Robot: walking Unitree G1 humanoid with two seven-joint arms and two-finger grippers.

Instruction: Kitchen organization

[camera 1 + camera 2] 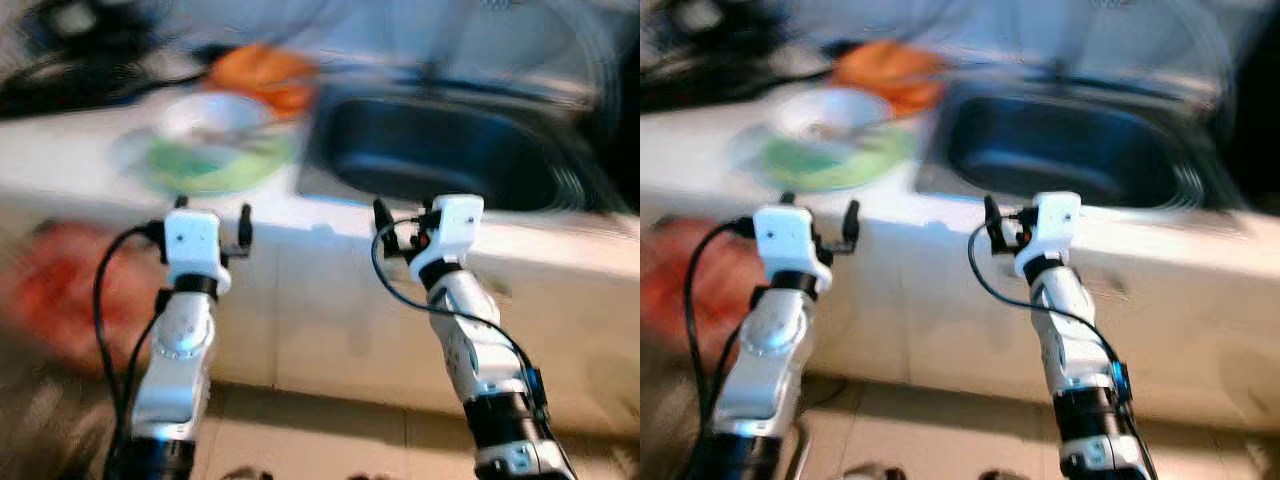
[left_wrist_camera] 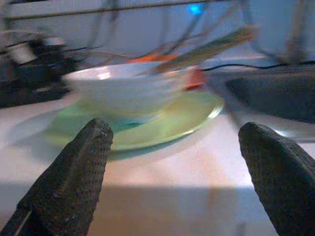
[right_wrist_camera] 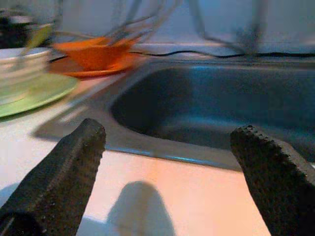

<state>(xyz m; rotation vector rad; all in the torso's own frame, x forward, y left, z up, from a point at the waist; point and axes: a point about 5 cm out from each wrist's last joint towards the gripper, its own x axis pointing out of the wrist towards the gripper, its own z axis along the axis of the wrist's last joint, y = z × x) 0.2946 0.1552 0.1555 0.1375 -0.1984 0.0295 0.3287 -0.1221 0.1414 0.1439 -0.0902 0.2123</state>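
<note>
Ahead, counter edge (image 1: 330,225), sink (image 1: 450,160) beyond.

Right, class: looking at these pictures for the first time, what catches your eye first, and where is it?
A white bowl sits on a green plate on the counter, ahead of the left gripper. To its right lies the dark sink, facing the right gripper; both grippers have open jaws. An orange dish sits behind the bowl.

bowl (image 1: 215,113) on plate (image 1: 222,160) | sink (image 1: 450,150) right of plate | dish (image 1: 262,72) behind bowl
</note>
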